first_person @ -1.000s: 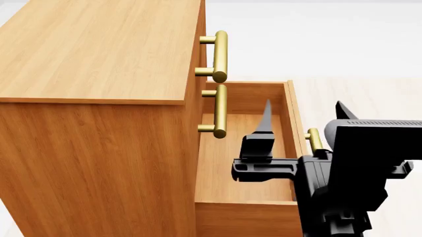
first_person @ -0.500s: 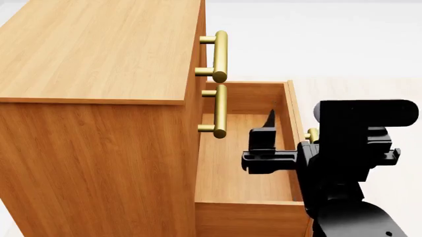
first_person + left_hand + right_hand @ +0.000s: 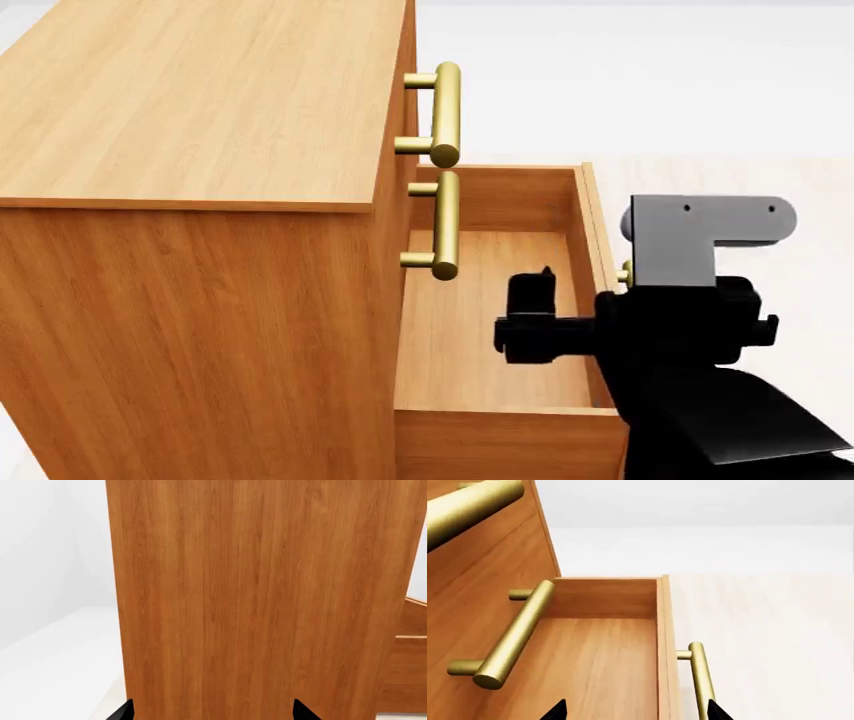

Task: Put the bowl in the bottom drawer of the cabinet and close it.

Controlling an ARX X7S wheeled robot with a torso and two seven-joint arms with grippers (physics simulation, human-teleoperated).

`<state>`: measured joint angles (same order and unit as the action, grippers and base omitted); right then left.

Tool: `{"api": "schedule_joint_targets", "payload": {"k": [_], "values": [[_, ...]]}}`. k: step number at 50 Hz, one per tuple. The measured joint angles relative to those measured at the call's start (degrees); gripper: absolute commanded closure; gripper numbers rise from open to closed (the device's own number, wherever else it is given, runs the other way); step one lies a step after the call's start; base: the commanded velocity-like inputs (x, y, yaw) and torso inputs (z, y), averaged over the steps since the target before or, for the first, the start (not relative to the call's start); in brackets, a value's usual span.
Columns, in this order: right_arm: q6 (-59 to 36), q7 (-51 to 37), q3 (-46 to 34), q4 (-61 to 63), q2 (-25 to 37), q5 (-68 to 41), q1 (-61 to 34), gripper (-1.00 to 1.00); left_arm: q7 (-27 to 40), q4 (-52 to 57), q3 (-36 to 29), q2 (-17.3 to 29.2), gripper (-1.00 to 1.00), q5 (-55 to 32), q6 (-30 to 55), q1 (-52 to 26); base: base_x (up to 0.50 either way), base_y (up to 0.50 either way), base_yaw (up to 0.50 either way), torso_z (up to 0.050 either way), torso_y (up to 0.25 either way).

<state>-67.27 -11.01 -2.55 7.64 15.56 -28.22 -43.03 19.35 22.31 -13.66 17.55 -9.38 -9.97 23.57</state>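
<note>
In front of the cabinet (image 3: 200,250), the bottom drawer (image 3: 494,320) stands pulled out, its light-brown floor bare. The bowl shows in none of the three views, so its place cannot be told. The drawer's front board runs along the side away from the cabinet, with its brass bar handle (image 3: 700,680) on the outer face; in the head view only a bit of that handle peeks out beside the black arm. The drawer's far wall and near wall close the tray at both ends, leaving open room straight above it.

Over that tray project the two upper handles: the middle handle (image 3: 445,225) overhangs the inner edge of the open drawer, and the top handle (image 3: 447,113) sits above it. Both narrow the room near the cabinet face.

The right pincer (image 3: 541,300) hangs over the drawer's middle, close to the front board, with the arm's black body and a grey block covering part of that board. In the right wrist view its two dark tips stand well apart, one over the drawer floor and one beyond the front board, so it is wide and holds nothing.

The left pincer (image 3: 212,712) faces the cabinet's plain side panel, its tips spread wide and holding nothing. Pale floor (image 3: 53,655) lies open beside the cabinet.
</note>
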Motion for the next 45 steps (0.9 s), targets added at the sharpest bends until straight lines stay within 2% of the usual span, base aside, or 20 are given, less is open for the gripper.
{"api": "schedule_joint_targets", "payload": {"k": [20, 45], "values": [[-6.02, -2.23, 1.99, -5.73, -1.17, -1.2, -3.15, -1.0, 0.62, -0.07, -0.43, 0.5, -1.0, -0.14, -0.32, -0.02, 0.0, 0.0, 0.0, 0.0, 0.0], [-5.09, -2.75, 0.12, -13.6, -0.66, 0.4, -4.76, -1.0, 1.2, -0.07, -0.9, 1.11, -1.0, -0.6, -0.64, -0.04, 0.0, 0.0, 0.0, 0.0, 0.0]]}}
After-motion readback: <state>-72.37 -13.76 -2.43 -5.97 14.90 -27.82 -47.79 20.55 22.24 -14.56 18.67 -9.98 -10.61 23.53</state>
